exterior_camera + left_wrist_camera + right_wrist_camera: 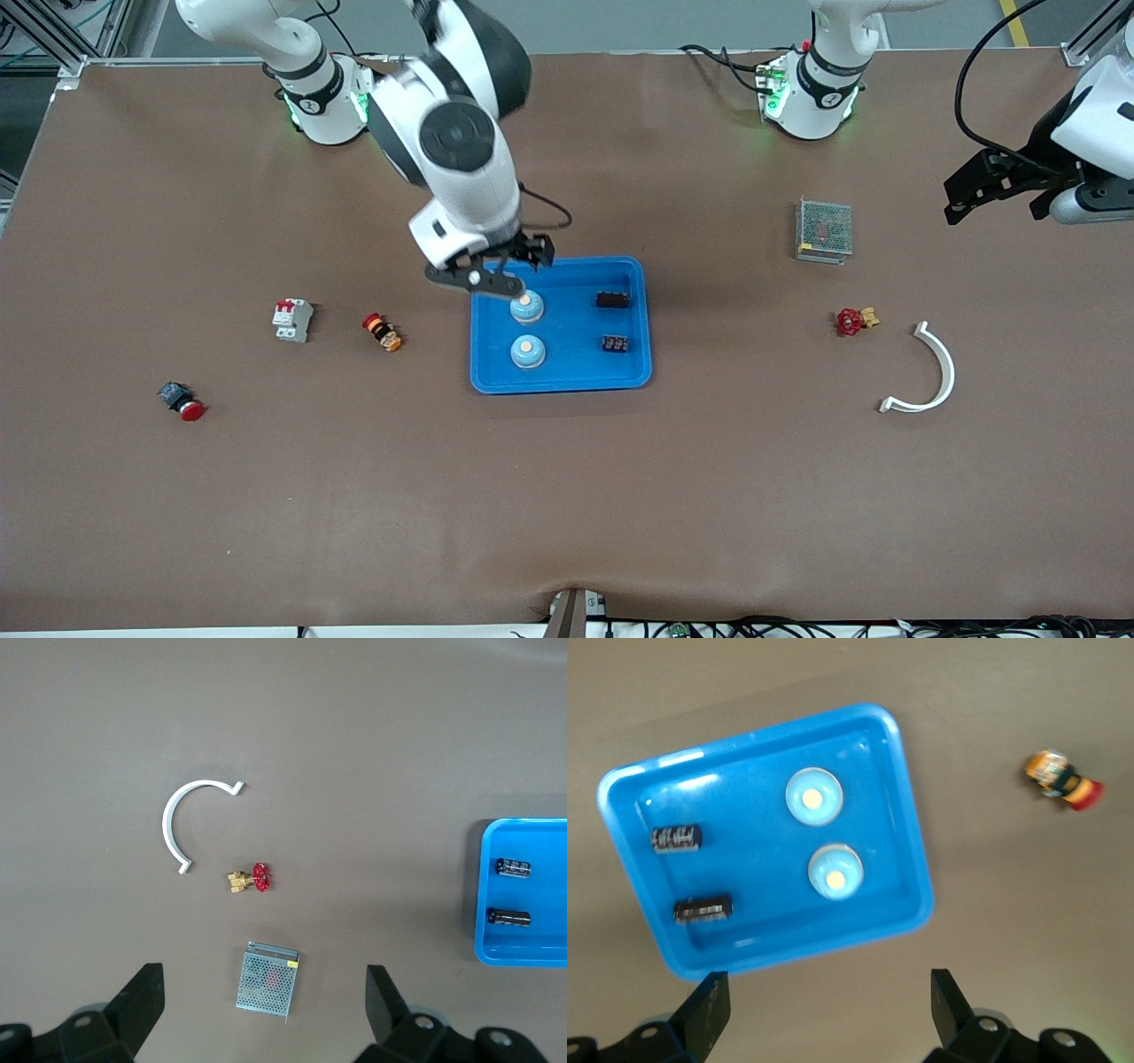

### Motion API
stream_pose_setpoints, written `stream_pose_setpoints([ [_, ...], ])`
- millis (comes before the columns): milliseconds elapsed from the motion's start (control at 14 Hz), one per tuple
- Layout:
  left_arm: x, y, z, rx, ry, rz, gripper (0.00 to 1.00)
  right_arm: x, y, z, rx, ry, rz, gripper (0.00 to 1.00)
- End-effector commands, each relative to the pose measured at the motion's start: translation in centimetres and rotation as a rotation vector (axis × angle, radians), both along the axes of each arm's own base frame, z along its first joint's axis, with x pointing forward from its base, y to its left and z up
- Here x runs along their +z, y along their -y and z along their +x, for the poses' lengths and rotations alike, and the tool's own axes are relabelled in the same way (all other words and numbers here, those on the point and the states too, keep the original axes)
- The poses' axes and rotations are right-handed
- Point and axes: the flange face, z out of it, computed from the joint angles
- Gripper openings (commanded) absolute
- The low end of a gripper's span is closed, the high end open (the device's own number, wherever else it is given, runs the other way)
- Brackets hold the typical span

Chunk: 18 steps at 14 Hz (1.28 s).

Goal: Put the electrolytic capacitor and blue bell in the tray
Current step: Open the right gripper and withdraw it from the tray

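Observation:
The bright-blue tray (560, 385) lies mid-table. In it are two blue bells (526, 307) (527, 352) and two black electrolytic capacitors (612, 299) (616, 343). My right gripper (498, 269) hovers open and empty over the tray's rim on the robots' side, above the nearer-to-base bell. In the right wrist view the tray (914, 859), the bells (814, 796) (834, 872) and the capacitors (677, 837) (703, 909) show past the open gripper (828, 1010). My left gripper (997, 186) waits open and empty in the air at the left arm's end; it also shows in the left wrist view (264, 997).
A mesh metal box (824, 229), a red valve (854, 321) and a white curved piece (930, 372) lie toward the left arm's end. A white breaker (292, 320), an orange-red button (382, 332) and a red-capped switch (182, 400) lie toward the right arm's end.

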Motion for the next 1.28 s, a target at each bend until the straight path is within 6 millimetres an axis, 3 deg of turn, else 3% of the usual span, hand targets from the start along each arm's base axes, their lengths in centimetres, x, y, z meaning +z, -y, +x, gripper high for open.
stream_pose_setpoints([
  [0, 0.4, -0.2, -0.2, -0.015, 0.013, -0.003, 1.0, 4.0, 3.7, -4.3, 0.03, 0.014, 0.009, 1.0],
  [285, 0.5, -0.2, -0.2, -0.013, 0.015, -0.002, 1.0, 8.2, 8.1, -7.7, 0.116, 0.053, 0.021, 1.0],
  [428, 0.5, -0.3, -0.3, -0.013, 0.016, -0.002, 1.0, 9.9, 11.0, -7.5, 0.144, 0.061, -0.014, 1.0],
  [641, 0.6, -0.4, -0.3, -0.01, 0.018, -0.002, 1.0, 12.2, 17.5, -5.4, 0.207, 0.065, -0.002, 1.0],
  [1211, 0.7, -0.4, -0.1, -0.01, 0.019, -0.001, 1.0, 13.6, 34.0, 0.6, 0.245, 0.105, -0.005, 1.0],
])
